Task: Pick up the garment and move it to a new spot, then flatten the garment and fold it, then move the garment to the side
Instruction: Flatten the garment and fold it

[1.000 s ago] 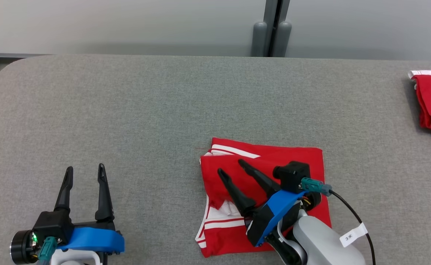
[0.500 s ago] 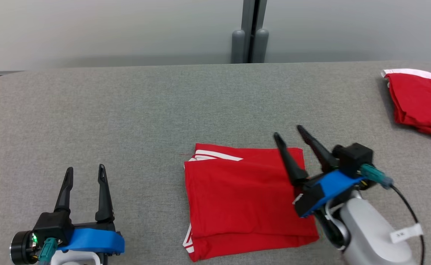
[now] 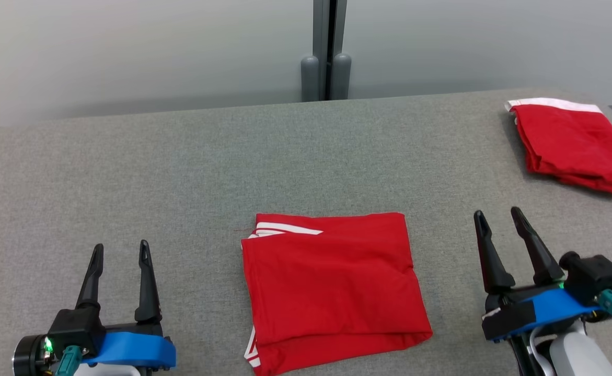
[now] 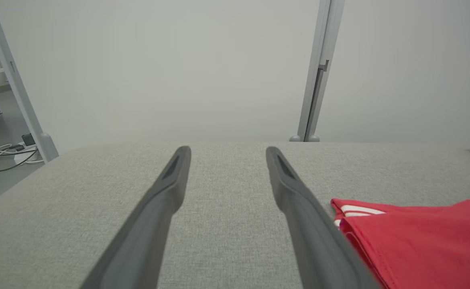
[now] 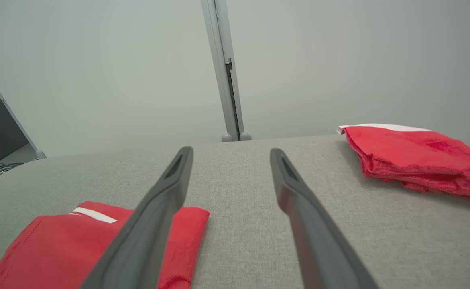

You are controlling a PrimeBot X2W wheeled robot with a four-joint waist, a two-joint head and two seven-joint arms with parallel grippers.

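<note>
The folded red garment (image 3: pixel 332 290) is lying flat on the bench (image 3: pixel 180 172), sitting between both pincers. The right pincer (image 3: pixel 497 212) is hovering nearer, off its right edge; the left pincer (image 3: pixel 121 244) is waiting farther off. Both are gaping open, gripping nothing.

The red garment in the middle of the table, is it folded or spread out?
Folded. The red garment lies as a compact rectangle on the table, with stacked layers visible along its near edge.
</note>
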